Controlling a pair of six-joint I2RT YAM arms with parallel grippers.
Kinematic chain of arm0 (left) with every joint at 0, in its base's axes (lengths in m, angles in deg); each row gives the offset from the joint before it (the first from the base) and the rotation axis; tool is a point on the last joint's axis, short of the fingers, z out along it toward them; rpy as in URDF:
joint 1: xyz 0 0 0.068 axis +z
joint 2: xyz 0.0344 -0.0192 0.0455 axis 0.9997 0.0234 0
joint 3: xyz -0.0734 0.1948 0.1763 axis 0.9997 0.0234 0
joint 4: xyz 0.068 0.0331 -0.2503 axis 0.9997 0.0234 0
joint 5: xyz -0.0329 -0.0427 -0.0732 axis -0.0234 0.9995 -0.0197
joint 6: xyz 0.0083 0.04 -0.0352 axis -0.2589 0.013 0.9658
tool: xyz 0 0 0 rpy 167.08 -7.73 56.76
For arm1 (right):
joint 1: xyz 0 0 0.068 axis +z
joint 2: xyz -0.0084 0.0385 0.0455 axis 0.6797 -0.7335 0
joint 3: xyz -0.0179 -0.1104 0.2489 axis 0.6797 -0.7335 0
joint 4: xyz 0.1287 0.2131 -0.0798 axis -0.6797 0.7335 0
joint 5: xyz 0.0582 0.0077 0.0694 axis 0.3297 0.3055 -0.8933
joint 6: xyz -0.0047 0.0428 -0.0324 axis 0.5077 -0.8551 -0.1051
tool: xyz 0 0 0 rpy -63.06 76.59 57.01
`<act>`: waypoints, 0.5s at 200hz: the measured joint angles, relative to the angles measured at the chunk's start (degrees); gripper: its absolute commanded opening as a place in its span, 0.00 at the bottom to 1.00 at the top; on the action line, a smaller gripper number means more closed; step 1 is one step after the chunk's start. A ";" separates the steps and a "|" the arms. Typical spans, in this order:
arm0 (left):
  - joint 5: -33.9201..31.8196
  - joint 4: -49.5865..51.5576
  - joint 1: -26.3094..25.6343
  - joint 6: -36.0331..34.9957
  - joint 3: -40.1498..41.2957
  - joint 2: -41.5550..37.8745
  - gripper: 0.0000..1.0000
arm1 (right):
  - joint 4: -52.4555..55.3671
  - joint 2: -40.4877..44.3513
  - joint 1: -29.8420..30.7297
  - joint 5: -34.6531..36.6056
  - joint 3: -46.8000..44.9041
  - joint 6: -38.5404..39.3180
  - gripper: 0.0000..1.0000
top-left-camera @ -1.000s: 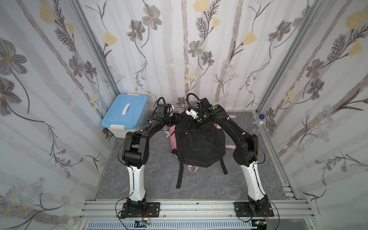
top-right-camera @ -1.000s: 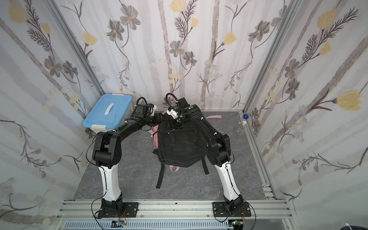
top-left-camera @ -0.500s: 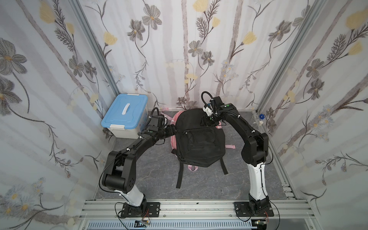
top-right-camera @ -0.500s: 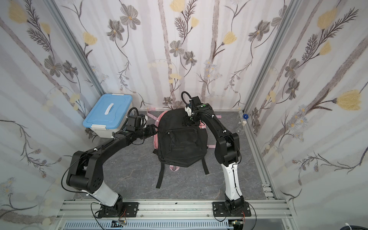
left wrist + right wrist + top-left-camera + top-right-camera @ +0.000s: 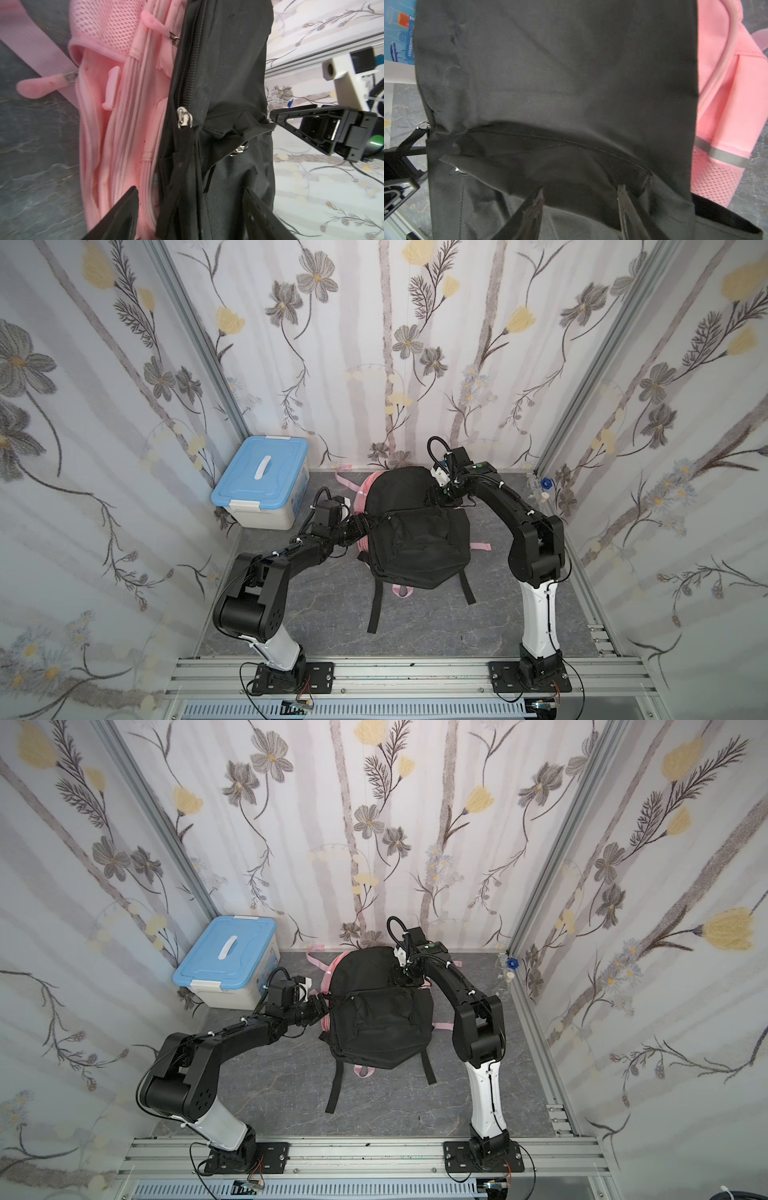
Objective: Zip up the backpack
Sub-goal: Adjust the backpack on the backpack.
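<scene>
The left gripper (image 5: 190,193) holds its jaws spread on either side of the side seam of the black backpack (image 5: 415,539), pinching nothing; the right gripper (image 5: 581,190) has its jaws apart, tips against black woven cloth. The pink backpack (image 5: 108,145) lies on the desk (image 5: 415,626) beneath the black one, only its edge showing in both top views. The left wrist view adds its mesh pocket (image 5: 108,25) and rubbery zipper pulls (image 5: 39,87); the right wrist view, a grey reflective strip (image 5: 720,153).
</scene>
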 measured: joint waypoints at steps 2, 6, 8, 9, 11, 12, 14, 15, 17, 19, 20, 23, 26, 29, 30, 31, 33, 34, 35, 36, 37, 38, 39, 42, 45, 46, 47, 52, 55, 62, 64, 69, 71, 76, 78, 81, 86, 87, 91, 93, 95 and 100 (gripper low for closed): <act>0.15 -0.26 -0.02 0.07 0.00 0.11 0.69 | 0.00 0.22 -0.20 0.02 -0.28 0.02 0.60; 0.70 -1.03 -0.04 0.42 0.00 0.48 0.69 | -0.13 0.76 -0.52 0.04 -0.90 0.02 0.60; 0.83 -1.27 -0.04 0.55 0.00 0.61 0.68 | -0.15 1.03 -0.66 0.07 -1.22 0.02 0.60; 0.90 -1.38 -0.04 0.63 0.00 0.68 0.68 | -0.15 1.14 -0.70 0.09 -1.33 0.02 0.60; 1.20 -1.79 -0.07 0.92 0.00 0.90 0.68 | -0.17 1.49 -0.85 0.11 -1.64 0.02 0.60; 1.36 -2.05 -0.07 1.03 0.00 1.01 0.68 | -0.17 1.60 -0.92 0.11 -1.73 0.02 0.60; 1.62 -2.43 -0.09 1.20 0.00 1.18 0.67 | -0.17 1.90 -1.09 0.15 -2.03 0.02 0.60; 1.70 -2.56 -0.11 1.25 0.00 1.25 0.67 | -0.17 2.12 -1.20 0.20 -2.23 0.02 0.60; 1.97 -2.97 -0.11 1.40 0.00 1.46 0.67 | -0.17 2.45 -1.38 0.28 -2.54 0.02 0.60; 2.19 -3.41 -0.13 1.55 0.02 1.68 0.66 | -0.20 2.67 -1.46 0.33 -2.71 0.02 0.60; 2.25 -3.58 -0.13 1.60 0.02 1.75 0.66 | -0.17 2.91 -1.57 0.37 -2.91 0.02 0.60; 2.58 -4.26 -0.20 1.81 0.02 2.14 0.66 | -0.17 3.32 -1.79 0.55 -3.28 0.02 0.60; 2.93 -5.01 -0.24 2.10 0.07 2.51 0.66 | -0.22 3.72 -1.97 0.72 -3.61 0.02 0.60; 3.19 -5.66 -0.31 2.40 0.15 2.91 0.65 | -0.26 4.15 -2.19 1.01 -4.04 0.02 0.60; 3.32 -6.01 -0.33 2.56 0.20 3.08 0.65 | -0.28 4.24 -2.21 1.07 -4.13 0.02 0.60; 3.39 -6.19 -0.33 2.62 0.22 3.17 0.65 | -0.31 4.33 -2.25 1.14 -4.22 0.02 0.60; 3.61 -6.60 -0.37 2.78 0.28 3.41 0.65 | -0.35 4.57 -2.38 1.20 -4.48 0.02 0.60; 3.74 -6.86 -0.39 2.89 0.35 3.58 0.65 | -0.35 4.70 -2.45 1.29 -4.66 0.02 0.60; 3.80 -7.02 -0.42 2.97 0.39 3.69 0.65 | -0.35 4.76 -2.47 1.33 -4.76 0.02 0.60; 3.91 -7.19 -0.42 3.06 0.44 3.80 0.65 | -0.39 4.90 -2.54 1.42 -4.98 0.02 0.60; 4.07 -7.50 -0.46 3.19 0.50 4.00 0.65 | -0.44 4.96 -2.58 1.49 -5.09 0.02 0.60; 4.13 -7.65 -0.48 3.28 0.55 4.09 0.65 | -0.48 5.09 -2.62 1.64 -5.31 0.02 0.60; 4.22 -7.80 -0.50 3.34 0.59 4.17 0.65 | -0.50 5.14 -2.67 1.70 -5.42 0.02 0.60; 4.61 -8.52 -0.59 3.76 0.79 4.59 0.64 | -0.52 5.31 -2.80 2.10 -5.86 0.00 0.60; 4.85 -8.96 -0.70 4.09 0.92 4.92 0.64 | -0.55 5.42 -2.89 2.49 -6.29 0.02 0.60; 4.98 -9.16 -0.74 4.20 0.96 5.07 0.64 | -0.57 5.44 -2.95 2.64 -6.54 0.00 0.59; 5.03 -9.22 -0.76 4.24 0.98 5.14 0.64 | -0.57 5.44 -2.99 2.69 -6.64 0.00 0.59; 5.51 -9.90 -1.01 4.48 1.18 5.66 0.64 | -0.55 5.46 -3.30 3.21 -7.41 0.02 0.59; 5.77 -10.29 -1.16 4.63 1.29 5.90 0.64 | -0.57 5.46 -3.39 3.54 -7.87 0.00 0.59; 6.32 -11.08 -1.49 4.90 1.42 6.23 0.64 | -0.48 5.22 -3.65 4.13 -8.90 -0.02 0.59; 6.45 -11.21 -1.60 4.96 1.46 6.29 0.64 | -0.48 5.11 -3.74 4.24 -9.25 -0.02 0.59; 6.67 -11.65 -1.77 5.14 1.53 6.38 0.64 | -0.50 4.96 -3.91 4.46 -9.92 -0.17 0.58; 6.71 -11.80 -1.86 5.18 1.53 6.40 0.64 | -0.55 4.87 -3.98 4.70 -10.23 -0.24 0.58; 6.95 -12.09 -2.01 5.29 1.55 6.45 0.63 | -0.72 4.74 -4.00 4.87 -10.97 -0.42 0.58; 7.06 -12.26 -2.05 5.42 1.55 6.47 0.63 | -0.83 4.68 -4.02 4.94 -11.32 -0.42 0.57; 7.21 -12.50 -2.10 5.53 1.57 6.51 0.63 | -0.96 4.61 -4.09 5.07 -11.80 -0.42 0.57; 7.45 -12.94 -2.21 5.62 1.68 6.60 0.62 | -1.25 4.42 -4.22 5.05 -12.39 -0.44 0.55; 7.48 -12.98 -2.21 5.62 1.70 6.60 0.62 | -1.33 4.35 -4.22 5.05 -12.55 -0.46 0.54; 7.58 -13.25 -2.27 5.75 1.79 6.67 0.61 | -1.64 4.09 -4.24 5.05 -12.92 -0.48 0.53; 7.63 -13.29 -2.29 5.79 1.81 6.69 0.61 | -1.73 4.00 -4.26 5.05 -13.05 -0.48 0.52; 7.67 -13.38 -2.34 5.81 1.86 6.73 0.60 | -1.95 3.82 -4.26 5.05 -13.18 -0.55 0.51; 7.91 -13.64 -2.43 5.95 1.92 6.86 0.59 | -2.45 3.39 -4.26 4.96 -13.49 -0.66 0.49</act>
